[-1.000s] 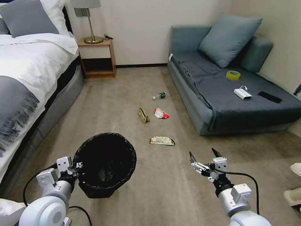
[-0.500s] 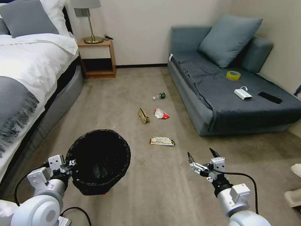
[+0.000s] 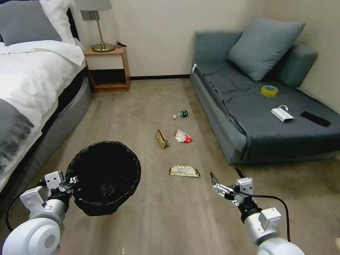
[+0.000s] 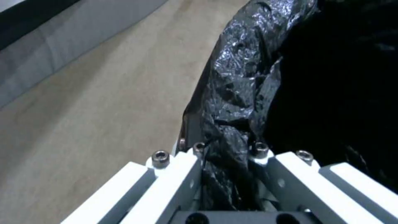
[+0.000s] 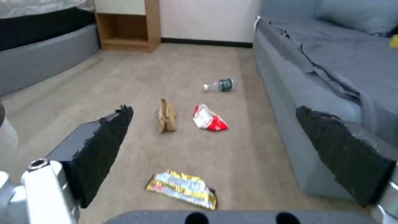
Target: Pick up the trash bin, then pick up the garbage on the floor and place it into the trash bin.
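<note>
Bin held by its rim, four pieces of litter waiting on the carpet.

The left gripper (image 3: 69,181) pinches only the bag-covered rim of the trash bin (image 3: 103,177), at 9 o'clock; the plastic may slip and the bin tip. The right gripper (image 3: 225,180), jaws wide, points at 12 o'clock toward the wrapper (image 3: 184,171); the flat foil could slide on the carpet (image 3: 141,106).

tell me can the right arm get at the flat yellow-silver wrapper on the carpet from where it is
Probably yes. The right gripper hangs open just short of the flat yellow-silver wrapper, with bare beige carpet between them. The left gripper, clamped on the black-lined round trash bin, sits well aside.
</note>
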You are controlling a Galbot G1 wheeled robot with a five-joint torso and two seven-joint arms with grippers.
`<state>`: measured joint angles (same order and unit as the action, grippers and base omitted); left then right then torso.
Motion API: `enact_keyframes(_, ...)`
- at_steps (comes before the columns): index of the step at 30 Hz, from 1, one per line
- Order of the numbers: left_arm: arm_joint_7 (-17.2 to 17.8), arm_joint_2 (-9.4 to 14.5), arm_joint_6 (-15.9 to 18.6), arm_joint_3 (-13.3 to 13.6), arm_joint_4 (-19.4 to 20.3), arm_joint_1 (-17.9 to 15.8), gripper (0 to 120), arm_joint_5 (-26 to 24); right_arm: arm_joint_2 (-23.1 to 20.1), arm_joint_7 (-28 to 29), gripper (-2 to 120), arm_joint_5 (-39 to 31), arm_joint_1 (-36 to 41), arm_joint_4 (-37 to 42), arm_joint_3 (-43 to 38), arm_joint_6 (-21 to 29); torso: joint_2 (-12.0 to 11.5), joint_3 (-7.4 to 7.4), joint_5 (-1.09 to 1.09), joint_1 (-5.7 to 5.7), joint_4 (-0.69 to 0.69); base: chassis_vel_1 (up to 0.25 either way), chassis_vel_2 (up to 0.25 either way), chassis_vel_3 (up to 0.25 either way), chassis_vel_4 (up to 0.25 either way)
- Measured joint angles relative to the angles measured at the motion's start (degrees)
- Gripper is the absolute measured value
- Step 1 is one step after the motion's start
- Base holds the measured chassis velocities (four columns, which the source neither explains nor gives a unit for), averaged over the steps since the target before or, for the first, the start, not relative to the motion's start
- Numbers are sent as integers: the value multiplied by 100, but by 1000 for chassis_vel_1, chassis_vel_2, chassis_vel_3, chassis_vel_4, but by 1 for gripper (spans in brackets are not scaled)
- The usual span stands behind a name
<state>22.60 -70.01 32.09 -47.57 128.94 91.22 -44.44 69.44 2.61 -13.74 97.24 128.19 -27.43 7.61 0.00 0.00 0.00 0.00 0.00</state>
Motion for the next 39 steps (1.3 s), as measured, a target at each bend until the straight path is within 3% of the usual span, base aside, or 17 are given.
enact_keyframes(16, -41, 29, -19, -100, -23, 3, 3, 7, -115, -41, 100, -16, -141, -333, 135, -114, 0, 0, 0, 0, 0, -180, 189, 183, -179)
enact_keyframes(24, -85, 63, -24, -96, -68, -32, 3, 42, -504, -37, 100, -271, -543, -832, 405, -188, 0, 1, 0, 1, -1, -100, 85, 83, -78)
enact_keyframes(28, -111, 154, -30, -64, -119, -134, 3, 88, -1115, 67, 100, -914, -1292, -1357, 785, -4, 0, 0, 0, 0, 0, 6, -28, -17, 12)
enact_keyframes(35, -218, 309, -60, -99, -99, -229, 3, 214, -1682, 80, 100, -1799, -2761, -2561, 1898, 169, -1, 0, 0, 0, -1, 2, -8, -5, 3)
enact_keyframes(39, -254, 360, -62, -137, -86, -235, 3, 223, -1846, -470, 100, -2681, -3809, -3545, 2813, 672, -1, 0, 1, 1, 3, 0, 0, 0, 0)
